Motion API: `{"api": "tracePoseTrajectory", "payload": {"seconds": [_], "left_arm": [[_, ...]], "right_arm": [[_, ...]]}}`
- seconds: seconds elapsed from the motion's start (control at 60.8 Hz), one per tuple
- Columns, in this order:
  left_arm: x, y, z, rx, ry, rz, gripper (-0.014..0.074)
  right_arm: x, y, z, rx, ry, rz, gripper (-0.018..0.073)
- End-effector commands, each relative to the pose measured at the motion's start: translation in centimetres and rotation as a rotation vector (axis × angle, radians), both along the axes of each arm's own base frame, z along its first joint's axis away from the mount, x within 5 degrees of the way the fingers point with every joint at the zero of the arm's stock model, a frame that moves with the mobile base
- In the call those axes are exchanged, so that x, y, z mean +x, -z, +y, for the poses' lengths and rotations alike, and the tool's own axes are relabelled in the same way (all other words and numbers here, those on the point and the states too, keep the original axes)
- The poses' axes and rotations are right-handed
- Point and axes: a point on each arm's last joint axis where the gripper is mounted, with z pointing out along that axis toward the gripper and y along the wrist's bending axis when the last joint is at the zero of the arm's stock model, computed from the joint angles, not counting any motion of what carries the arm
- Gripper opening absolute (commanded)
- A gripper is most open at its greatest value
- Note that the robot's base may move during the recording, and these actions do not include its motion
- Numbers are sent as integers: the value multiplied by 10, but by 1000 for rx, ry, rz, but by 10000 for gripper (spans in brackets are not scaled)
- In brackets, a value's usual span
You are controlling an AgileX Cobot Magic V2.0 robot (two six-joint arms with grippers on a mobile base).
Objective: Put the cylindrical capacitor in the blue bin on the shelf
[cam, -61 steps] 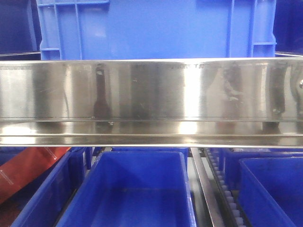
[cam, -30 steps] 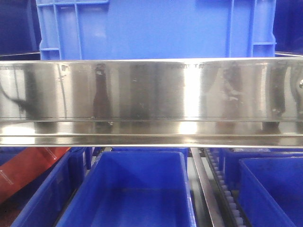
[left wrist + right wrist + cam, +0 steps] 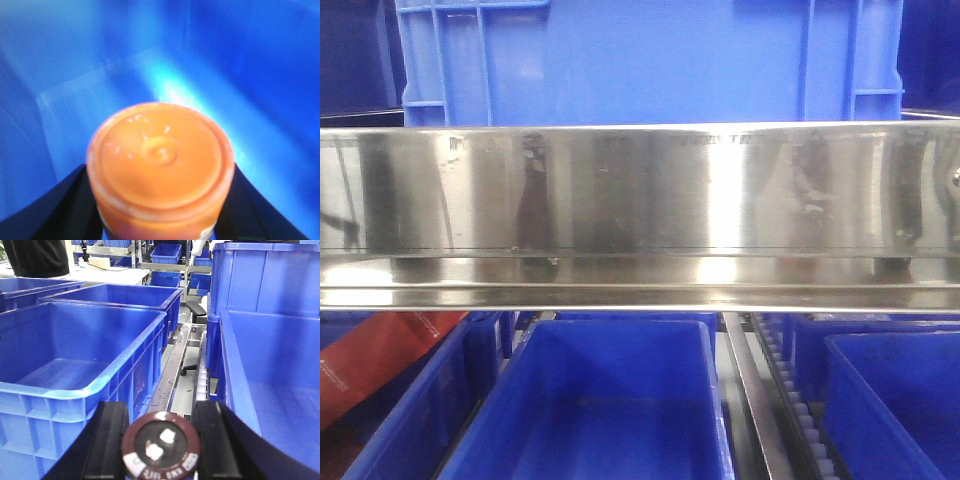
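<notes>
1. Right suction cup is dark red, no cylindrical capacitor seen at it; left suction cup is orange, inside a blue bin (image 3: pixel 50 389).
2. Dark reflections on the shelf (image 3: pixel 640 190) rail's left end shifted; you're likely still approaching, nothing dropped.
3. Scuffed steel, roller track (image 3: pixel 202 375); more bins (image 3: pixel 170 252) crowd the far room.

nothing legible: lettering on the red strip (image 3: pixel 370 365) is too blurred.
</notes>
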Motion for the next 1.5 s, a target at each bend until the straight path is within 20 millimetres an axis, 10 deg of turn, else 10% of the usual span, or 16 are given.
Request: {"api": "tracePoseTrajectory", "payload": {"seconds": [0.0,0.395,0.773,1.151,1.48], "left_arm": [[-4,-11,-1,-30,8,-30,570],[-35,-56,20,-34,7,-56,290],[-107,-90,99,-60,-112,-119,-80],[-214,-58,173,-139,-250,-246,-81],[-278,-6,200,-161,-303,-305,-81]], "right_arm": [[-1,-3,-1,3,5,-34,-28],[-1,-3,-1,4,3,-27,-28],[-2,0,0,-2,-1,-1,-28],[-1,-5,0,2,0,-15,-28],[32,-53,18,8,-85,-53,-28]]}}
